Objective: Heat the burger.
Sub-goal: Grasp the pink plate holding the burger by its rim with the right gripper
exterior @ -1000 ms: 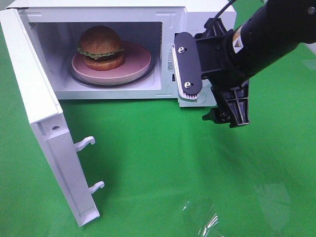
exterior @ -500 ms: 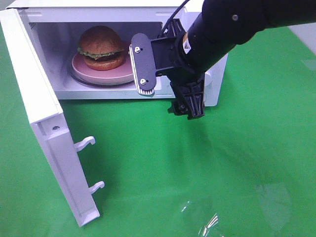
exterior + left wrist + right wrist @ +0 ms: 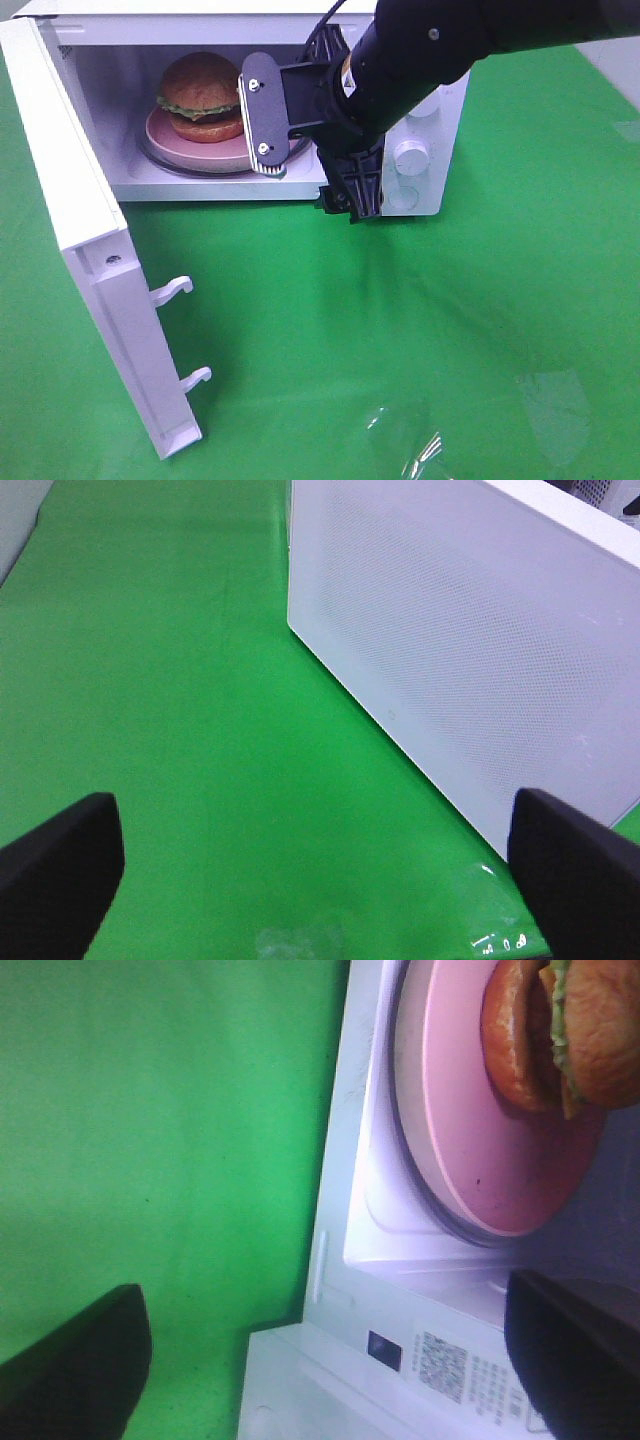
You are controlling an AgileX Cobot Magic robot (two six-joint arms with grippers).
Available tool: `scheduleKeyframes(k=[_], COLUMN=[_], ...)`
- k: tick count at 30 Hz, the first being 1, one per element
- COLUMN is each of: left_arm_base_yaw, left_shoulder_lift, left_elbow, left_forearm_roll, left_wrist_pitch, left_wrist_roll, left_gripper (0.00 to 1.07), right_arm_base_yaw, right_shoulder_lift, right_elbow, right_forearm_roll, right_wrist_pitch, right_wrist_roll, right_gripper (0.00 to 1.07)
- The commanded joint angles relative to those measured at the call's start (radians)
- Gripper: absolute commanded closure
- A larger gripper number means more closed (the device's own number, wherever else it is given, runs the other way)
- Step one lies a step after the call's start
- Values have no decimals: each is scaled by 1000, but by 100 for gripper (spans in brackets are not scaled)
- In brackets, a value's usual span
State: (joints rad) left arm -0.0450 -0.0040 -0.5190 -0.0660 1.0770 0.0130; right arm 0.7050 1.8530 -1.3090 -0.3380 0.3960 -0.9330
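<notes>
1. Burger (image 3: 203,95): glossy brown bun, frilly green lettuce, dark patty. It sits upright on the pink plate (image 3: 200,152) inside the microwave oven (image 3: 440,120), toward the plate's left side as the high view shows it.
2. Pink plate: round, resting on the glass turntable (image 3: 150,158) on the cavity floor. The right wrist view shows its rim above the turntable's edge.
3. Microwave oven: white, standing at the back of the table (image 3: 400,330). Its control panel, with a round knob (image 3: 410,155), is at the right of the cavity.
4. Door (image 3: 90,250): hinged at the left and swung wide open. 2 white latch hooks (image 3: 172,290) project from its free edge.
5. Right gripper (image 3: 308,188): hangs before the right part of the cavity opening, overlapping the plate's right edge in the high view. It is rolled so that 1 of its fingers (image 3: 262,115) stands higher, nearer the burger, and the other lower, before the control panel. The fingers are spread wide with nothing between them and are apart from the burger.
6. Left gripper (image 3: 320,880): seen in its own wrist view only. Its 2 fingers are spread wide and empty, over the table near the door's perforated outer face.
7. Table: covered in plain green.
</notes>
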Motion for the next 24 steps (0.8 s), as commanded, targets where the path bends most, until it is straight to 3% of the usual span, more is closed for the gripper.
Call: scheduleKeyframes(k=[1, 24], left_arm_base_yaw=[5, 5], left_shoulder_lift=[-16, -16], left_elbow=[3, 3], left_forearm_roll=[-8, -8], left_wrist_pitch=[-8, -8], left_wrist_roll=[-1, -1], left_gripper=[10, 10], right_arm_base_yaw=[2, 2], right_shoulder_lift=[49, 282], right_elbow=[-37, -274], right_forearm_roll=[1, 3], right_wrist_pitch=[1, 2], right_wrist_roll=[14, 37], right_gripper=[16, 19])
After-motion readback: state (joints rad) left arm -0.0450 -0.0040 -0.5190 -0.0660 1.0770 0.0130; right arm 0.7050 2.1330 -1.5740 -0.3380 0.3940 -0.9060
